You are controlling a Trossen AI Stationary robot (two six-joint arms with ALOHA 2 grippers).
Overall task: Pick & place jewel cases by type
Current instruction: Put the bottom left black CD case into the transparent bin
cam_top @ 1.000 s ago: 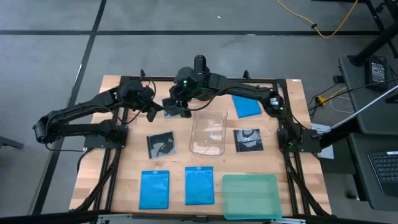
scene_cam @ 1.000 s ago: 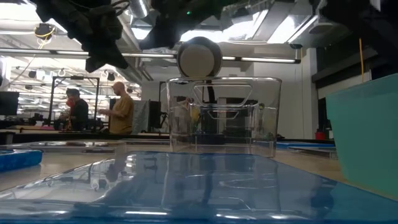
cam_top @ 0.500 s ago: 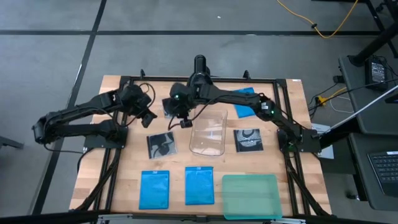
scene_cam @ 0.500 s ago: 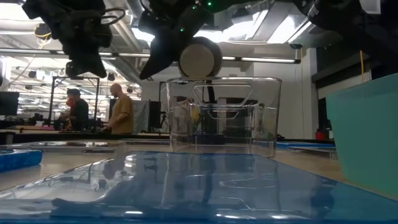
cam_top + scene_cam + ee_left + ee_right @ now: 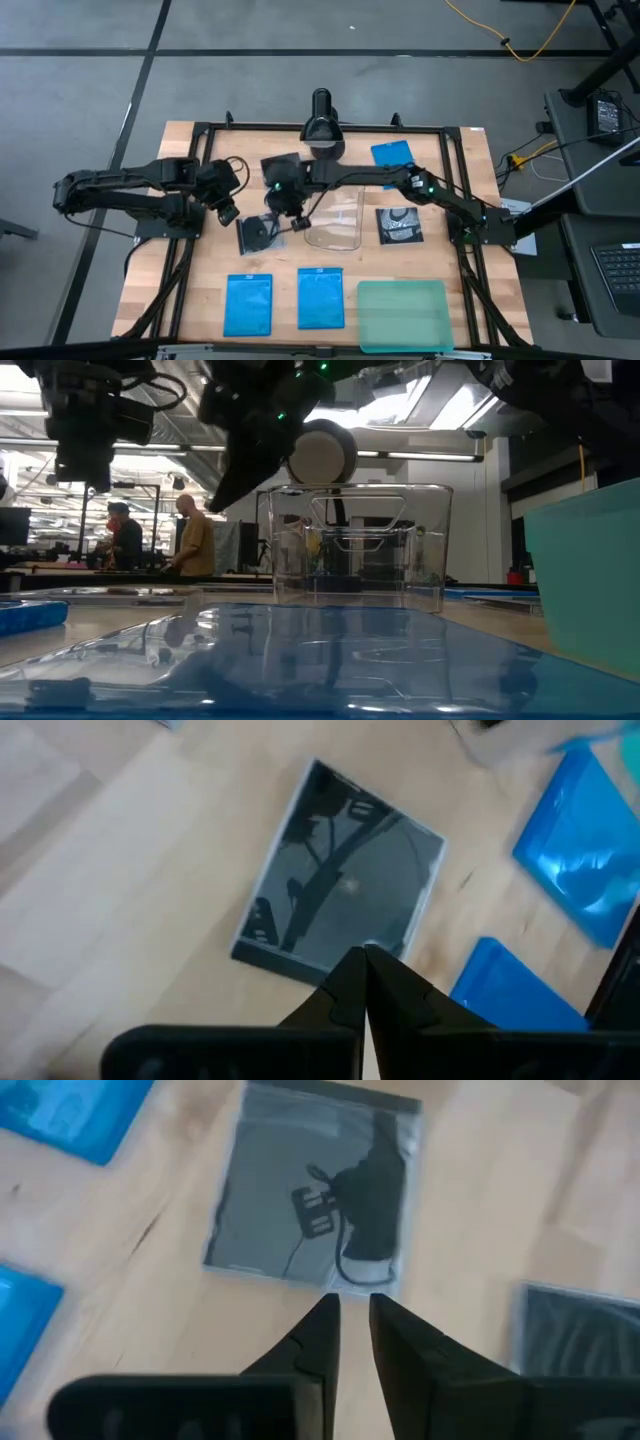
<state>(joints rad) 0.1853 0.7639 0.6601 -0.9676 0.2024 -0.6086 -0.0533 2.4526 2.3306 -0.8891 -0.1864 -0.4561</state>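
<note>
Right gripper (image 5: 285, 212), moved from the dark case at the back to above black disc case (image 5: 259, 233), fingers slightly parted, empty. Left gripper (image 5: 226, 212) beside, closed, empty; wrist views alone show this.

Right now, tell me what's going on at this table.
Both arms are closing in on one black disc case that lies flat on the table, left of the clear tub. The left gripper hangs over its edge with jaws shut and empty. The right gripper hangs over it too, jaws slightly apart. The case is not gripped yet. Two blue cases lie at the front beside the teal tray.
</note>
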